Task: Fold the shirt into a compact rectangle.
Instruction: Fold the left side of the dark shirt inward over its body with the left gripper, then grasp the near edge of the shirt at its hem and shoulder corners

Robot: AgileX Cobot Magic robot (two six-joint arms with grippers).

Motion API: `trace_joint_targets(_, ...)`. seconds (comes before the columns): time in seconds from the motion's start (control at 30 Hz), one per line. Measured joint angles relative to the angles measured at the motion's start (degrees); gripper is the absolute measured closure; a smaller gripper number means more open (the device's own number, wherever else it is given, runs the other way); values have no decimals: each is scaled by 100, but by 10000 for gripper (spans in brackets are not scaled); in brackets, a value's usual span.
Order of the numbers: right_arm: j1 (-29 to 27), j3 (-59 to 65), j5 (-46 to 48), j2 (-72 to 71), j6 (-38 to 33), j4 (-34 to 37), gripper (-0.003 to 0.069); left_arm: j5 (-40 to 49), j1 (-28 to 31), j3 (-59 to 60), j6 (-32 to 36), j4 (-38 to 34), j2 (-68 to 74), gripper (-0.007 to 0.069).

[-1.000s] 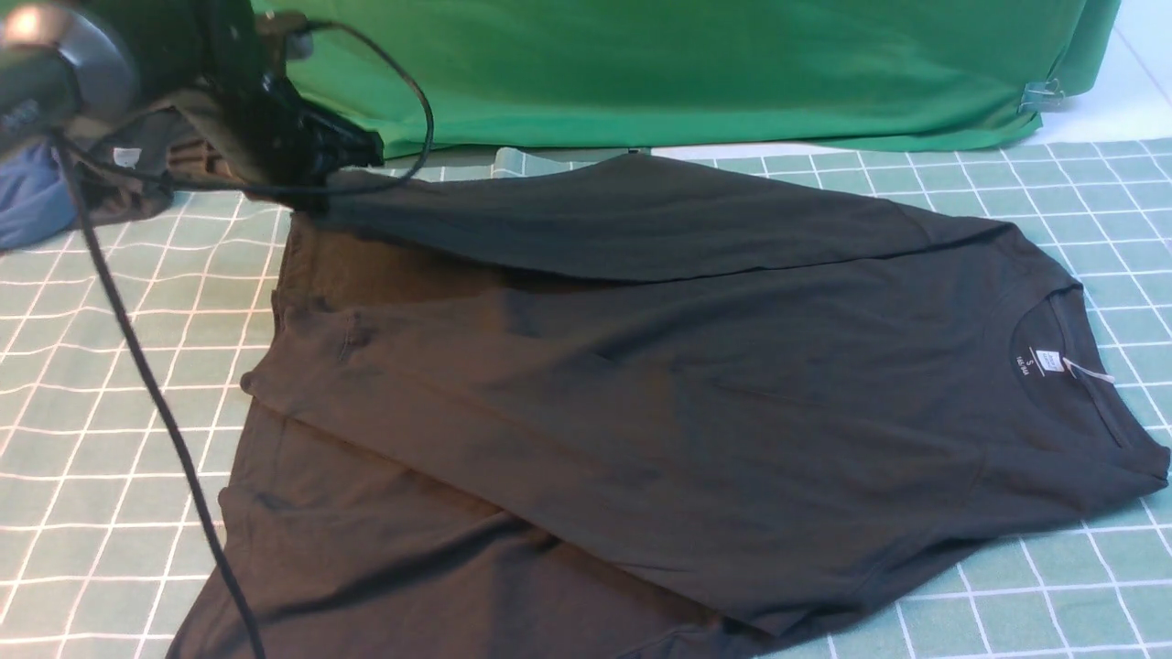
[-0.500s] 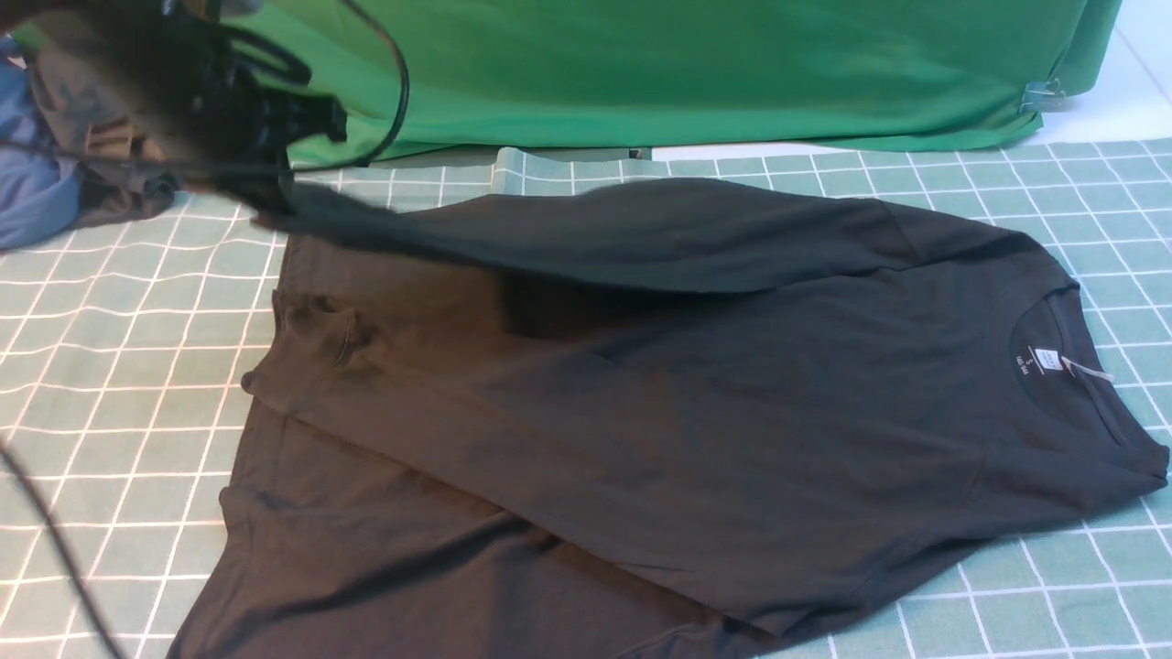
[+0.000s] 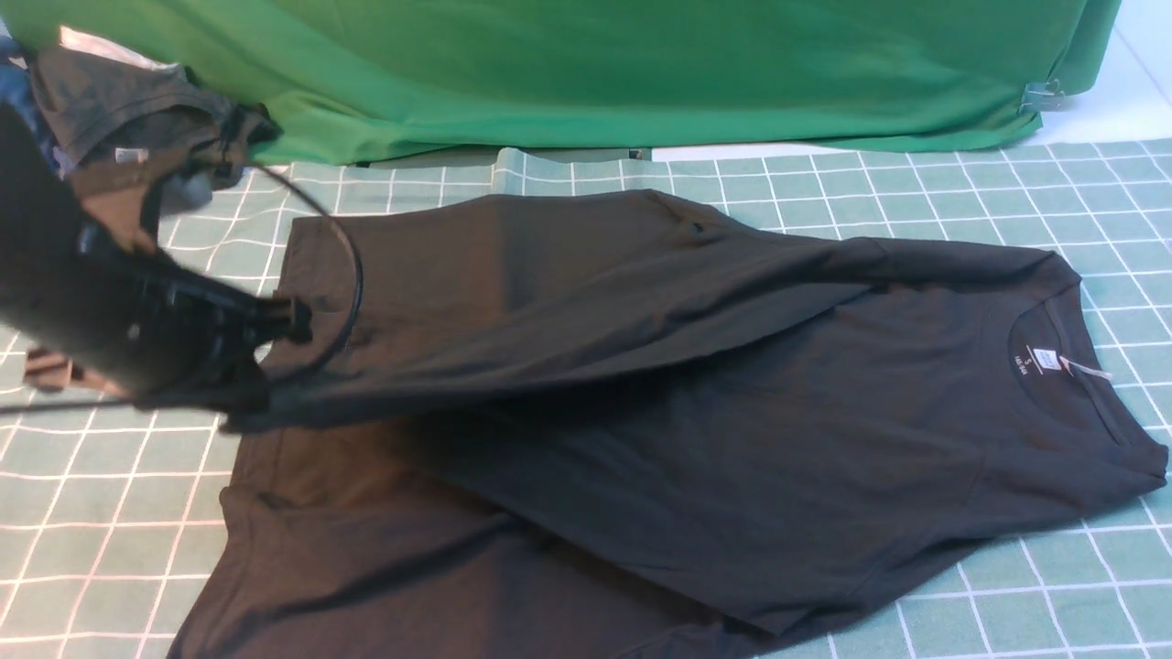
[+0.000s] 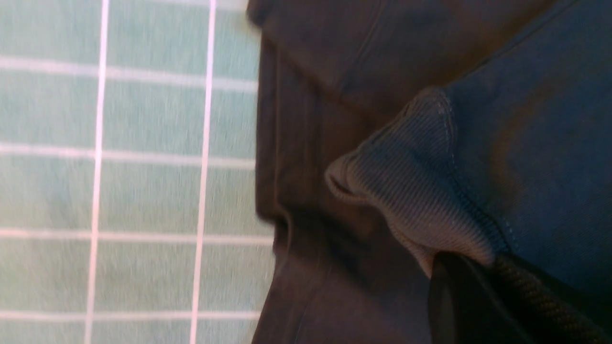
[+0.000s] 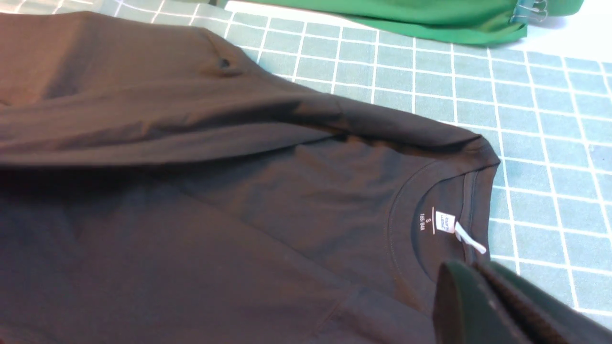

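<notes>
Checked tablecloth underneath, green cloth behind.

Front view: the shirt lies spread on the tablecloth. The left gripper is clamped on the end of the sleeve, which runs taut from the jaws to the shoulder, lifted over the body.

Left wrist view: the jaws pinch the ribbed cuff, with the shirt body right beneath them.

Right wrist view: the right gripper is closed tight and we see nothing in it. The label sits just ahead of the jaws.

We judge the shirt light, limp, not slippery and not fragile. It drapes and drags, so we'd grip at the seams: cuff, shoulder, hem corners.
</notes>
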Motion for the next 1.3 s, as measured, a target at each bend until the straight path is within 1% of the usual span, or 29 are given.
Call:
trace_joint_targets(0.33,0,0,22,0,0,126,641,-38,0,216,0,-10,-19,603)
trace_joint_targets(0.4,0,0,23,0,0,132,641,-12,0,216,0,-10,-19,571)
trace_joint_targets(0.53,0,0,23,0,0,145,643,133,0,216,0,-10,-19,452)
trace_joint_targets(0.6,0,0,28,0,0,145,643,328,0,216,0,12,-23,357)
trace_joint_targets(0.67,0,0,28,0,0,145,643,649,0,216,0,149,-23,238)
trace_joint_targets(0.7,0,0,28,0,0,145,643,744,0,226,0,210,-23,210)
trace_joint_targets(0.77,0,0,28,0,0,145,642,911,0,313,-24,311,-30,128)
trace_joint_targets(0.83,0,0,35,0,0,145,641,997,0,516,-47,334,-48,74)
trace_joint_targets(0.87,0,0,42,0,0,145,640,1004,0,639,-68,334,-55,62)
trace_joint_targets(0.93,0,0,42,0,0,145,640,1000,0,921,-80,355,-60,42)
trace_joint_targets(0.97,0,0,42,0,0,145,640,904,0,1260,-84,390,-66,38)
trace_joint_targets(1.03,0,0,42,0,0,145,640,763,0,1525,-88,420,-66,42)
trace_joint_targets(1.23,0,0,-30,0,0,162,640,298,0,2020,-93,458,-72,96)
trace_joint_targets(1.3,0,0,-44,0,0,162,640,101,0,2137,-113,462,-72,141)
